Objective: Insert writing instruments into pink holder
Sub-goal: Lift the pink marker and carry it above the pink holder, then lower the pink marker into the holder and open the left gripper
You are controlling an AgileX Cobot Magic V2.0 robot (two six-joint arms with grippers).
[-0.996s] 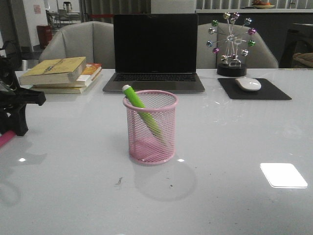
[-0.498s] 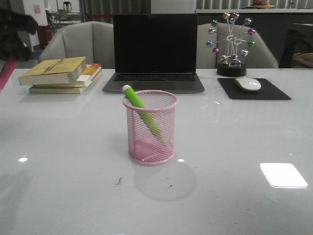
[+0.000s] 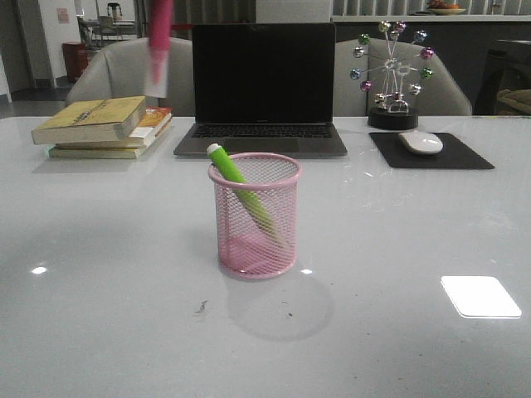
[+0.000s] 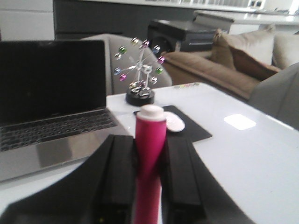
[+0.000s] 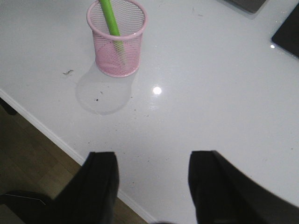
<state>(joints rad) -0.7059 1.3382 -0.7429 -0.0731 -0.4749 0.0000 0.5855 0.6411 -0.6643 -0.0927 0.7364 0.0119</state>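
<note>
The pink wire-mesh holder (image 3: 255, 215) stands at the table's middle, with the lime green marker (image 3: 241, 187) leaning inside it, white tip over the rim. The right wrist view shows the same holder (image 5: 117, 39) and green marker (image 5: 110, 19). The magenta marker (image 3: 158, 43) hangs blurred high at the upper left of the front view, white end down; the gripper itself is out of that frame. In the left wrist view my left gripper (image 4: 148, 144) is shut on the magenta marker (image 4: 149, 158). My right gripper (image 5: 152, 161) is open and empty over the table's near edge.
An open laptop (image 3: 262, 87) stands behind the holder. A stack of books (image 3: 104, 126) lies at the back left. A white mouse (image 3: 421, 142) on a black pad (image 3: 431, 152) and a ball ornament (image 3: 392, 75) are at the back right.
The left arm with the magenta marker rose from low at the table's left edge and swung up and rightward, now high over the books. Holder and green marker stayed put.
</note>
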